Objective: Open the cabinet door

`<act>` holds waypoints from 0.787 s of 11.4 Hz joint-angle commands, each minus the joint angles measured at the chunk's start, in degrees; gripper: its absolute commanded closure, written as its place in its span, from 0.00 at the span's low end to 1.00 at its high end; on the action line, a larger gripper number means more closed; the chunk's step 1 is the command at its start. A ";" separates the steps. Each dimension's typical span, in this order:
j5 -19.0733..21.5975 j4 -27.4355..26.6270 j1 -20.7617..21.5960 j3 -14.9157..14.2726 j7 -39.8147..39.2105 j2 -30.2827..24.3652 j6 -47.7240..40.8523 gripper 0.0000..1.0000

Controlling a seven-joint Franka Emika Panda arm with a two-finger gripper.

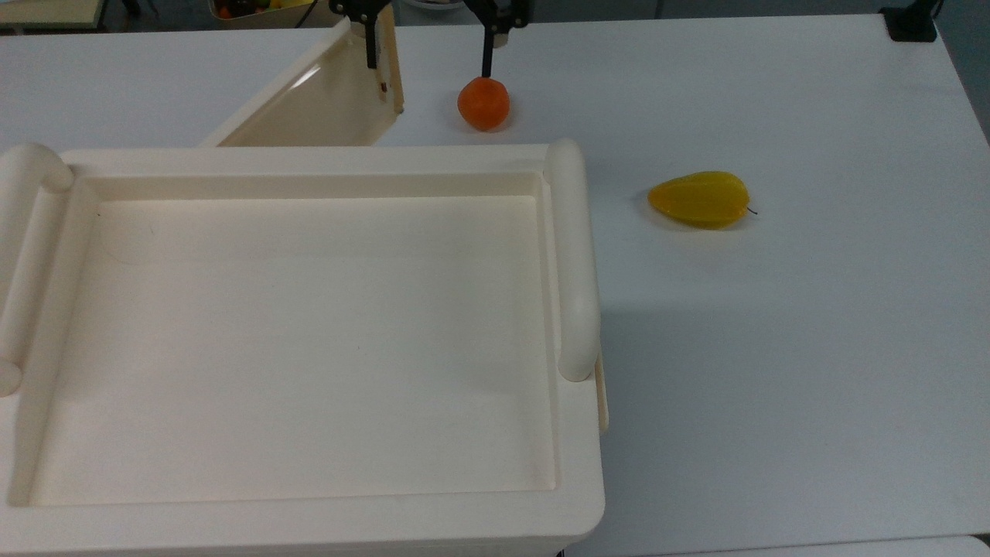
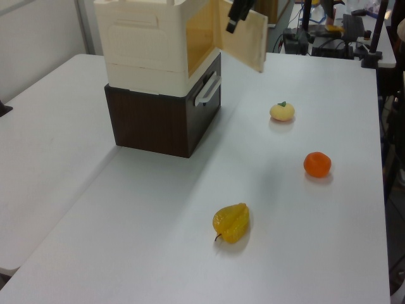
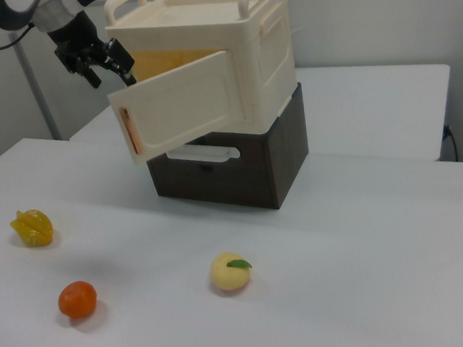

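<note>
The cream cabinet stands on a dark brown drawer base. Its door stands swung well out from the front, hinged on the top view's left. My gripper is open at the door's free edge. In the top view one black finger lies against the door's inner face near the latch pieces, and the other hangs above the orange fruit. The door's edge sits between the fingers.
On the white table lie a yellow fruit, the orange fruit and a pale cream fruit. The drawer has a white handle.
</note>
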 commanded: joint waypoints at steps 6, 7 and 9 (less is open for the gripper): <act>0.05 -4.43 -3.27 -0.12 -6.14 -2.67 -13.39 0.00; 0.05 -6.54 -3.27 -0.12 -4.74 -3.11 -13.48 0.00; -0.04 -10.41 -3.79 -0.12 -2.01 -4.08 -13.22 0.00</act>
